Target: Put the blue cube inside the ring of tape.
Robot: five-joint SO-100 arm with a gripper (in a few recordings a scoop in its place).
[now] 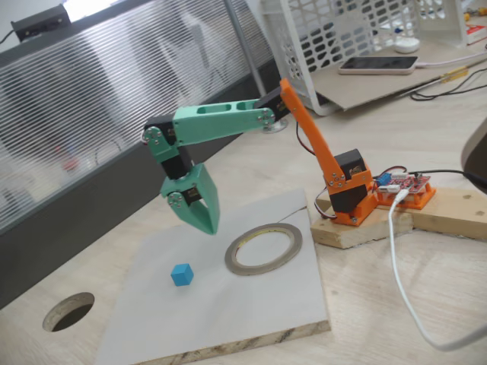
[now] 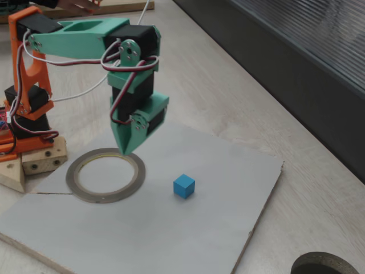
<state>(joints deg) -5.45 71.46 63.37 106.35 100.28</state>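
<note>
The blue cube (image 1: 182, 274) (image 2: 184, 186) rests on the grey board, alone and untouched. Beside it lies the ring of tape (image 1: 263, 248) (image 2: 105, 175), flat on the same board, with bare board showing inside it. My green gripper (image 1: 210, 225) (image 2: 126, 149) hangs pointing down above the board, between the cube and the ring, close to the ring's edge. Its jaws are together with nothing between them. It stands well clear of the cube.
The grey board (image 1: 251, 312) (image 2: 171, 240) lies on a wooden table. A dark round hole (image 1: 68, 311) (image 2: 322, 265) is cut in the table beyond the cube. The arm's orange base (image 1: 351, 194) sits on wood blocks, with cables and a white basket (image 1: 342, 38) behind.
</note>
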